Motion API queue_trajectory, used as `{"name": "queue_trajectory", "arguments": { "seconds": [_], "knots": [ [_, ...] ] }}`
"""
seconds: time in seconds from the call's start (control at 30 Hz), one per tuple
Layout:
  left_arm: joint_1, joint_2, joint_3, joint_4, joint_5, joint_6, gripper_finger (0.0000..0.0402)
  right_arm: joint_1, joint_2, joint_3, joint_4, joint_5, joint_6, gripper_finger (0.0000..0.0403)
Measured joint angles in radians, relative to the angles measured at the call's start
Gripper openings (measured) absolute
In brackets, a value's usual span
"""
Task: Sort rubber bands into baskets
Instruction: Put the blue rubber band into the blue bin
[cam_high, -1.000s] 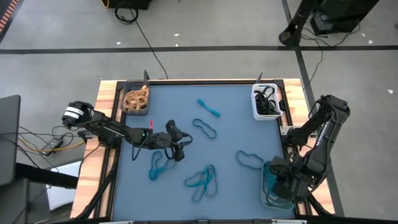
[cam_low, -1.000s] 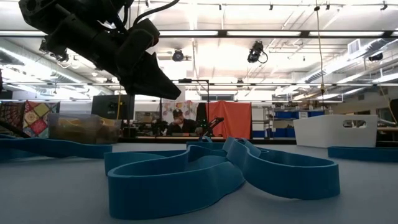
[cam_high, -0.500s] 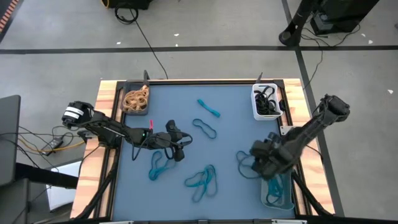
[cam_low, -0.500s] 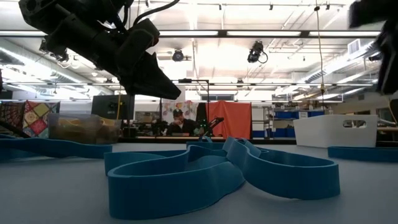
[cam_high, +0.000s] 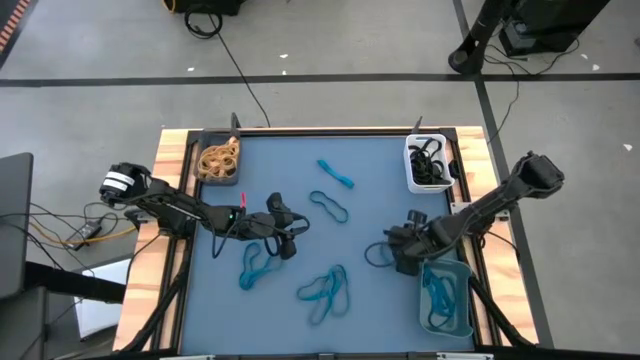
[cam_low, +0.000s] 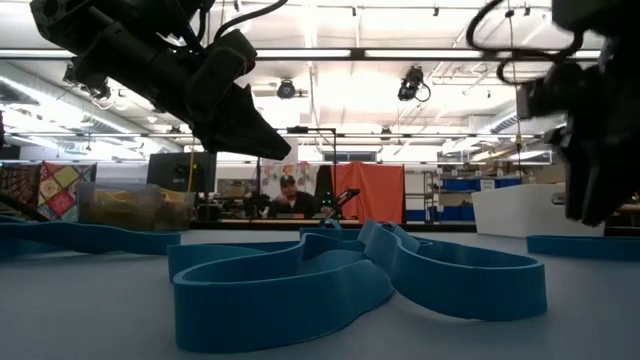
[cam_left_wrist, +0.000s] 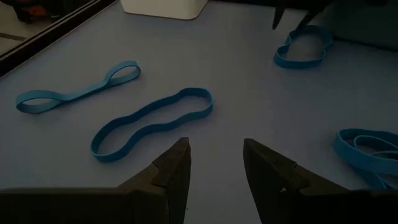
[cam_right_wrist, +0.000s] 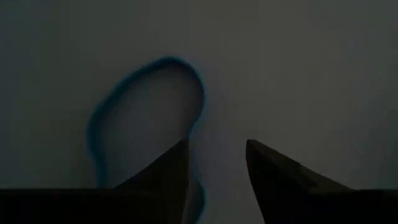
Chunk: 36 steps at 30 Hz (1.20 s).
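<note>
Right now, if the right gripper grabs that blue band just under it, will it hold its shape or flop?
Probably flop: the blue band lies flat on the table in a wavy, uneven loop, so it looks thin and limp. It likely weighs almost nothing and may stretch or dangle from the right gripper. Being flat, it shouldn't roll, though a push might just slide it.

Overhead camera looks down; low camera sits level; both share the table (cam_high: 300, 160).
</note>
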<state>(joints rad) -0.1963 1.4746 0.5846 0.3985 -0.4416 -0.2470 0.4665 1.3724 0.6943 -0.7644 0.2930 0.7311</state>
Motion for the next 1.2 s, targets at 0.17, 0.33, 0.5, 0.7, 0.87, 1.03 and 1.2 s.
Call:
{"name": "queue_trajectory", "arguments": {
  "seconds": [0.17, 0.33, 0.5, 0.7, 0.87, 1.03, 1.2],
  "knots": [
    [0.0, 0.0, 0.0, -0.001, 0.0, 0.0, 0.0151, -0.027, 0.0, -0.078, 0.135, -0.043, -0.063, 0.0144],
    [0.0, 0.0, 0.0, -0.002, 0.0, 0.0, 0.0151, -0.027, 0.0, -0.104, 0.167, -0.058, -0.087, 0.0111],
    [0.0, 0.0, 0.0, -0.001, 0.0, 0.0, 0.0151, -0.027, 0.0, -0.104, 0.191, -0.114, -0.088, 0.0066],
    [0.0, 0.0, 0.0, -0.001, 0.0, 0.0, 0.0151, -0.027, -0.001, -0.104, 0.235, -0.115, -0.096, 0.0055],
    [0.0, 0.0, 0.0, -0.002, 0.0, 0.0, 0.0151, -0.028, -0.02, -0.08, 0.229, -0.053, -0.107, 0.0079],
    [0.0, 0.0, 0.0, -0.001, 0.0, 0.004, 0.0151, -0.035, -0.031, -0.041, 0.233, -0.049, -0.131, 0.0126],
    [0.0, 0.0, 0.0, -0.003, 0.0, 0.004, 0.0151, -0.036, -0.031, -0.041, 0.213, -0.083, -0.13, 0.0175]
  ]
}}
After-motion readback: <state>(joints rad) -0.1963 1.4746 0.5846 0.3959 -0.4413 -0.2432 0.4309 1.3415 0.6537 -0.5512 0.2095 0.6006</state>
